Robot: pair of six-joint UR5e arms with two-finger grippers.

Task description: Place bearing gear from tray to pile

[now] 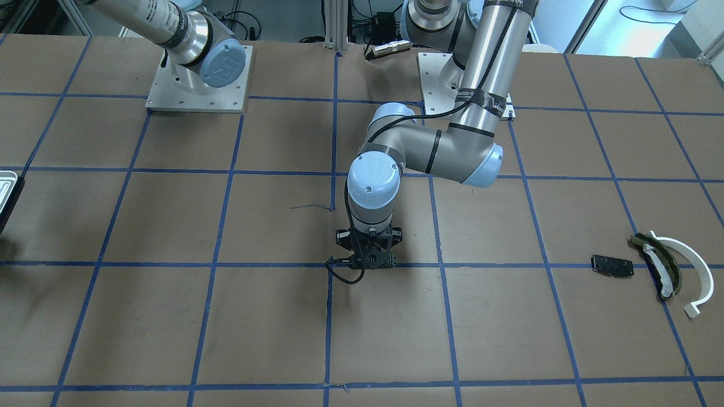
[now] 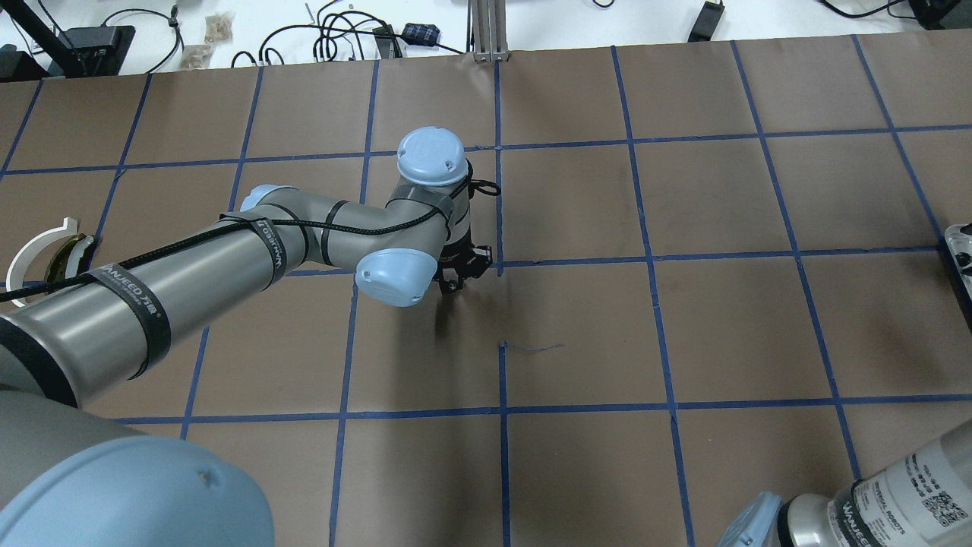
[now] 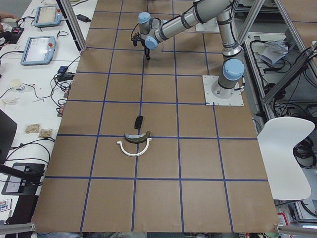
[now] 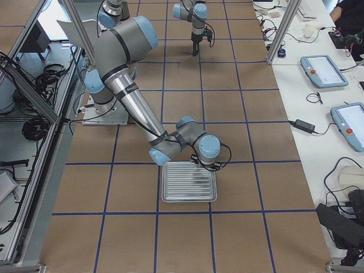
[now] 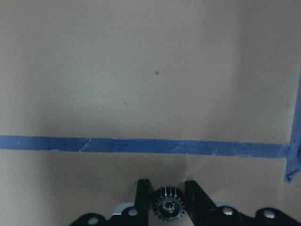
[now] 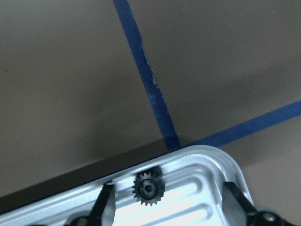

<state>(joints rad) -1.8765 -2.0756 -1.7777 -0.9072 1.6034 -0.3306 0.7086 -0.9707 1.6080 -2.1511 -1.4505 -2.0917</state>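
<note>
My left gripper (image 1: 370, 264) hangs over the middle of the table, close above the paper, shut on a small black bearing gear (image 5: 165, 208). My right gripper (image 4: 206, 165) is open over a corner of the pale ribbed tray (image 4: 189, 190). Its fingers (image 6: 106, 202) stand wide apart on either side of a second black gear (image 6: 148, 188) that lies in the tray. The pile lies far to my left: a white arc (image 1: 693, 263), an olive-green and white curved piece (image 1: 659, 264) and a black plate with holes (image 1: 612, 265).
The table is covered in brown paper with a blue tape grid (image 2: 501, 262). The tray's edge shows at the far right of the overhead view (image 2: 958, 251). The arms' base plates (image 1: 198, 85) stand at the robot's side. Tablets and cables lie beyond the table's far edge (image 3: 37, 49).
</note>
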